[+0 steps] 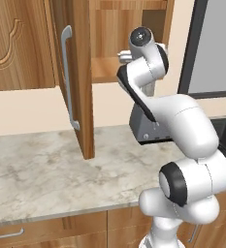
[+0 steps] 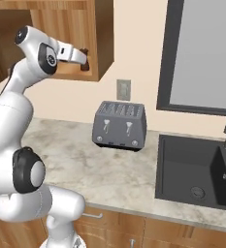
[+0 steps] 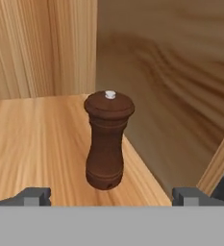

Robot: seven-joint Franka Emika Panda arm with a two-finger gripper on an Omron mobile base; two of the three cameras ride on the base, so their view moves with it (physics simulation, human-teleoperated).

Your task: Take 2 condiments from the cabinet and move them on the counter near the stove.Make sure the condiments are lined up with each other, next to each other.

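Reaching into the open cabinet (image 1: 80,72), the gripper (image 3: 111,196) stands with its jaws spread wide and empty, one fingertip on either side of the dark shaker (image 3: 107,140). That shaker stands upright on the cabinet shelf (image 3: 31,139), near the shelf's front edge and right wall, not yet gripped. It is reddish-brown turned wood with a rounded cap and a small pale stud. No condiment sits on the counter (image 1: 41,169) below the cabinet, so I judge both moves remain.
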